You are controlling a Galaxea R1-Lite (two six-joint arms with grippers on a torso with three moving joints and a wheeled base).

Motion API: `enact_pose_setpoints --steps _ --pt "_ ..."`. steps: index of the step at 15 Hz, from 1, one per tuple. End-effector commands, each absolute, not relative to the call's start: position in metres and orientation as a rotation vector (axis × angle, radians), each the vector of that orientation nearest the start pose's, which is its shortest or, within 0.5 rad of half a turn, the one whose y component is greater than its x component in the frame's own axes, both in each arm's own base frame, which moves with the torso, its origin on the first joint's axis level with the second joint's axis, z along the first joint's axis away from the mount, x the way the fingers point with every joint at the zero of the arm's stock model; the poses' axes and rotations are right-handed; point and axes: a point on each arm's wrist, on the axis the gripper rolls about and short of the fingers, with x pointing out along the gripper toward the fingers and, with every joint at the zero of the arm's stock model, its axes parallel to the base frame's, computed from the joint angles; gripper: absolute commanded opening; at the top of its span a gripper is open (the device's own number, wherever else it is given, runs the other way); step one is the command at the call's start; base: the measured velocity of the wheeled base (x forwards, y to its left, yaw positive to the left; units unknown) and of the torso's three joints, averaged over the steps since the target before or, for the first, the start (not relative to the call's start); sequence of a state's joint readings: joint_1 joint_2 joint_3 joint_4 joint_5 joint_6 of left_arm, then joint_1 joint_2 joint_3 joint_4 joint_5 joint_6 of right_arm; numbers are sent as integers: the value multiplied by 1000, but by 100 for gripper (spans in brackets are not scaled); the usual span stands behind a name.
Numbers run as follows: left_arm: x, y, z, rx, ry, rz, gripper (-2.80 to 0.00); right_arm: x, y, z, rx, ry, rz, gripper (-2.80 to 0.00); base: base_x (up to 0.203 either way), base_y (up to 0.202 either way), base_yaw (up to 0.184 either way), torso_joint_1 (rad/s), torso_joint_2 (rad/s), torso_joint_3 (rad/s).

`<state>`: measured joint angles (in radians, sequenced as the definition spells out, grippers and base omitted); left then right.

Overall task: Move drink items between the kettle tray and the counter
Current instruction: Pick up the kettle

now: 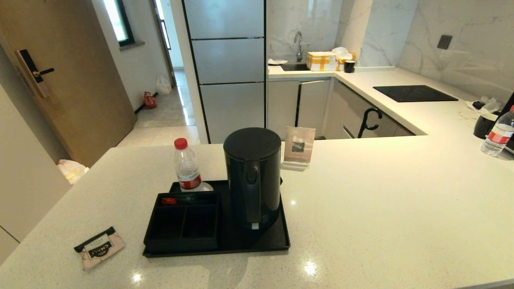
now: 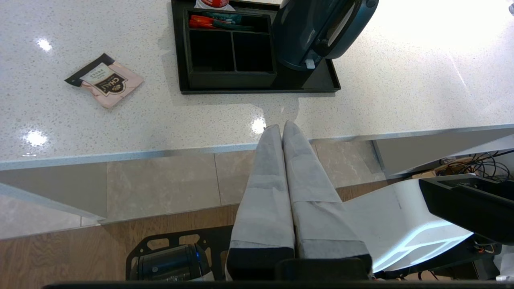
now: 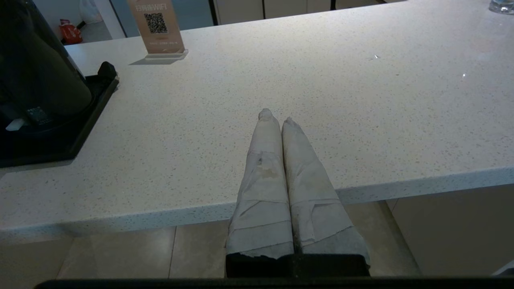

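Surface: we see the off-white speckled counter (image 1: 361, 208) filling the lower frame | on it, lower centre: we find the black kettle tray (image 1: 277, 241) | lower left: we note the pink tea sachet (image 1: 99, 247) lying flat, apart from the tray | behind the tray: a card stand (image 1: 298, 148) | far right edge: a water bottle (image 1: 498, 134) and a black cup (image 1: 484, 125)

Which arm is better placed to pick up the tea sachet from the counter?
Left. The tea sachet lies on the counter left of the tray, and the left claw looks down on it; the right claw faces bare counter right of the kettle.
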<state>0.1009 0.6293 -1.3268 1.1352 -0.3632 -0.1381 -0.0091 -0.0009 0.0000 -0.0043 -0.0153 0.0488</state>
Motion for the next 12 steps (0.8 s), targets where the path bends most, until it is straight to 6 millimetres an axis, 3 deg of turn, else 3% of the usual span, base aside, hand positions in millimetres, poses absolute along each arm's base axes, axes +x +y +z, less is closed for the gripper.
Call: enact_pose_setpoints --steps 1,4,6,8,10,12 --pt "-63 -14 304 -241 456 -229 -280 -23 0 76 49 -5 -24 -280 0 0 0 0 0 0" --pt "-63 -14 304 -241 456 -229 -280 -23 0 76 49 -5 -24 -280 0 0 0 0 0 0" --pt "-72 -13 290 -242 487 -201 -280 -23 0 76 49 -5 -24 -280 0 0 0 0 0 0" --pt "-106 -12 256 -224 442 -147 -280 -23 0 76 49 -4 -24 -280 0 0 0 0 0 0" --pt "-146 -9 203 -204 326 -89 -280 -23 0 76 49 -4 -24 -280 0 0 0 0 0 0" --pt "-151 -4 161 -194 303 -30 -280 -23 0 76 49 -5 -24 -280 0 0 0 0 0 0"
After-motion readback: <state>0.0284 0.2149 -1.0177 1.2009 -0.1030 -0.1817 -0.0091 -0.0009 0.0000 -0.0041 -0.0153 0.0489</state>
